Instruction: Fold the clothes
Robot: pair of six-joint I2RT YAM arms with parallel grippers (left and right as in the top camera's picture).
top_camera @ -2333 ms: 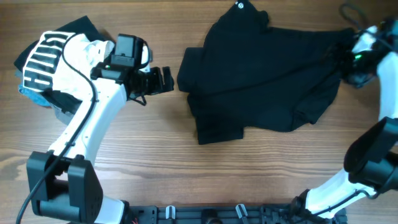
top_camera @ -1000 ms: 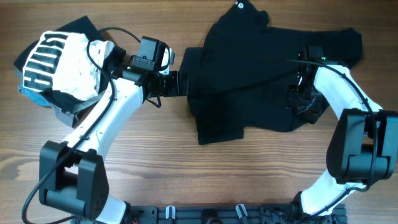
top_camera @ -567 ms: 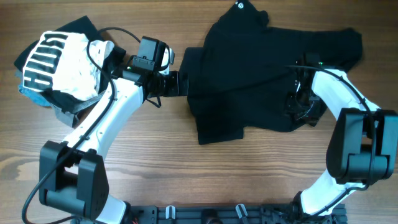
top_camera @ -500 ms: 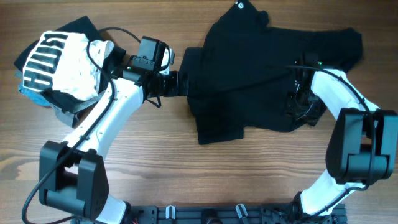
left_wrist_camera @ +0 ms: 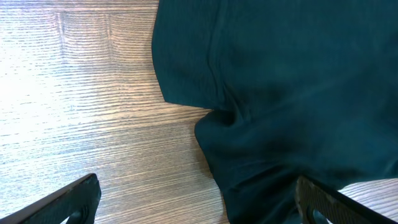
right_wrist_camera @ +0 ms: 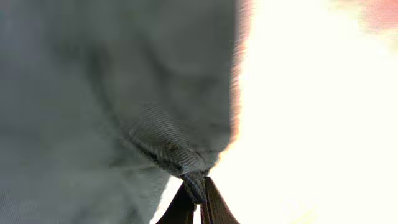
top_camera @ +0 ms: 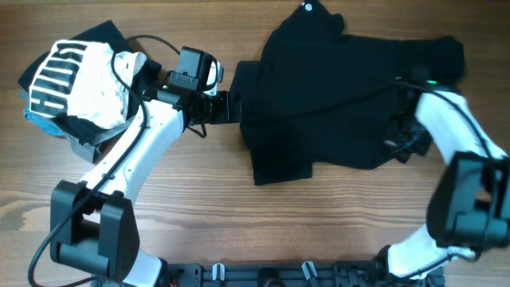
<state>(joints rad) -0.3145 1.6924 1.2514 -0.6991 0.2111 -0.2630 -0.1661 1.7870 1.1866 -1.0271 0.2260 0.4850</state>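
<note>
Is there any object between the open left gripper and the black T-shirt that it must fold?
Nothing visible. The left gripper is open at the black T-shirt's left edge, with only bare table before the fabric. The pile of other garments lies behind that arm, off this path. The right gripper is shut on the shirt's hem.

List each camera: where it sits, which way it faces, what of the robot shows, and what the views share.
Overhead: above the table, facing straight down; shirt, garment pile, left arm and right arm show.
Left wrist: on the left arm, facing down at the shirt's edge and wood; its open jaws' tips at the bottom corners.
Right wrist: on the right arm, close on the shirt; its jaws shut on a hem fold.
Shared: the shirt, in all three.
</note>
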